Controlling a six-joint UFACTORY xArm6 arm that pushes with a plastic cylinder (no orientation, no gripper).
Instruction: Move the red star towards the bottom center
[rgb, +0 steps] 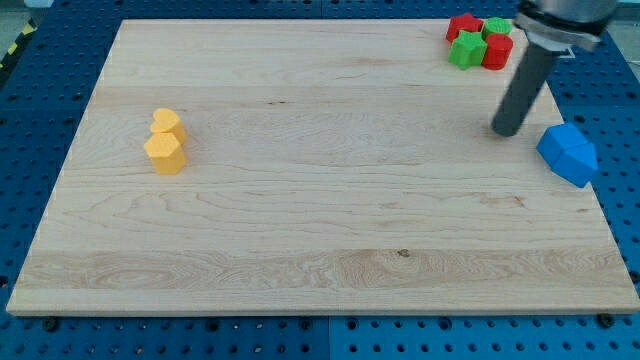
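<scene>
The red star (462, 25) lies at the view's top right, in a tight cluster with a green star (466, 50), a green block (497, 26) and a red cylinder (498, 52). My tip (506, 130) rests on the board below and to the right of that cluster, apart from it. It stands just left of a blue block (568, 153) at the board's right edge.
A yellow heart (167, 122) and a yellow hexagon (165, 152) touch each other at the view's left. The wooden board (320, 270) lies on a blue perforated table (30, 150).
</scene>
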